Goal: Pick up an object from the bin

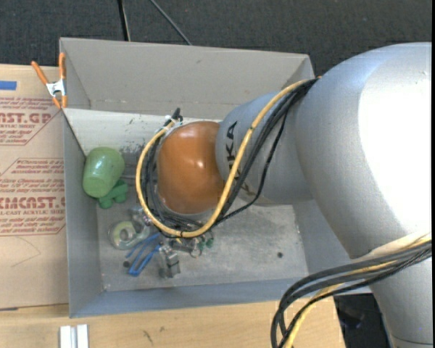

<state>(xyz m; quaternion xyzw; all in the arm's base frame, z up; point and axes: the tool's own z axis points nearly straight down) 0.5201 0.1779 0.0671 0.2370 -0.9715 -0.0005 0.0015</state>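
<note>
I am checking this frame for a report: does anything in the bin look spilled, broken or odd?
Nothing stands out. A green rounded thing lies by the bin's left wall, and a small heap of bits sits by the arm's orange cover.

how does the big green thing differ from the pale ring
The green thing is much bigger than the ring. It is bright, solid and rounded; the ring is pale and flat with a hole. The green thing lies by the left wall, the ring nearer the front. Both lie left in the bin.
</note>
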